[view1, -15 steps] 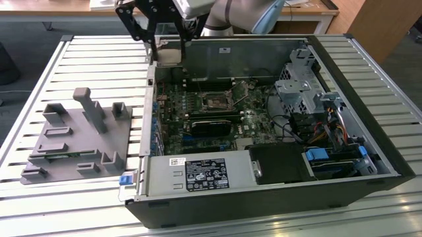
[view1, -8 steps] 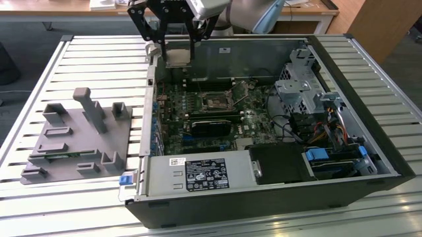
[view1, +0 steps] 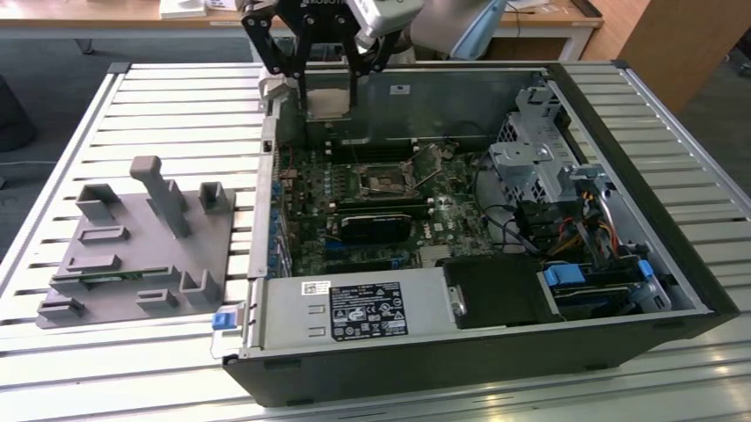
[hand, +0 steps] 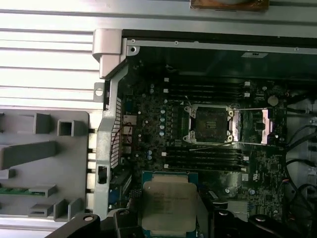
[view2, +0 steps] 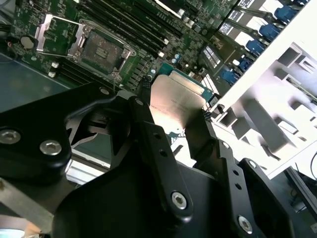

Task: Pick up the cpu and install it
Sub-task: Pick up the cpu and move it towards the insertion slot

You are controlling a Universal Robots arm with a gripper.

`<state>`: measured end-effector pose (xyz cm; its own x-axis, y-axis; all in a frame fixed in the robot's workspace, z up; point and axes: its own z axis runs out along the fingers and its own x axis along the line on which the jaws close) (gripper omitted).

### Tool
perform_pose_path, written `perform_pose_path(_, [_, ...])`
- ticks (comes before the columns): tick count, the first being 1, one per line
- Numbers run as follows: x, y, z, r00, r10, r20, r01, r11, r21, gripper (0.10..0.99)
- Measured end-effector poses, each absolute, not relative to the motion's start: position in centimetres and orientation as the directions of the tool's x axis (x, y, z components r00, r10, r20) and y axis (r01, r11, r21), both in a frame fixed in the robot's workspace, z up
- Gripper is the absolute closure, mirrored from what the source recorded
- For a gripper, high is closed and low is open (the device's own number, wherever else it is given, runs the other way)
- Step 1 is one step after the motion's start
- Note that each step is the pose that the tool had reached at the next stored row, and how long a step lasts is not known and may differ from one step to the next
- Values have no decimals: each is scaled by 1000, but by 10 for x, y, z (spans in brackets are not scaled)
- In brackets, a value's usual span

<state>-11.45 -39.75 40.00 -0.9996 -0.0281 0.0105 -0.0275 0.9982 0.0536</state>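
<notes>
The cpu [view1: 327,104], a flat silvery square chip, hangs in the air over the back left corner of the open computer case [view1: 657,264]. My gripper [view1: 325,81] is shut on it, one black finger [view2: 142,116] on each side edge. In both wrist views the cpu [view2: 174,104] [hand: 168,204] sits between the fingertips. The motherboard socket [view1: 385,181] [view2: 101,49] [hand: 210,124] lies open with its metal frame and lever raised, lower and to the exterior view's right of the chip. Nothing sits in the socket.
A grey tray [view1: 129,255] [hand: 44,124] with upright posts lies on the slatted table at the exterior view's left, with a green memory stick [view1: 100,280] in it. Inside the case are a drive cage [view1: 534,167], cables and a power supply [view1: 352,312].
</notes>
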Motion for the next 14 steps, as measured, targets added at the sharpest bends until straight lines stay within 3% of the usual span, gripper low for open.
perform_pose_path(14, [-84,-397,397,-1000,-28,11,-28,998,54,557])
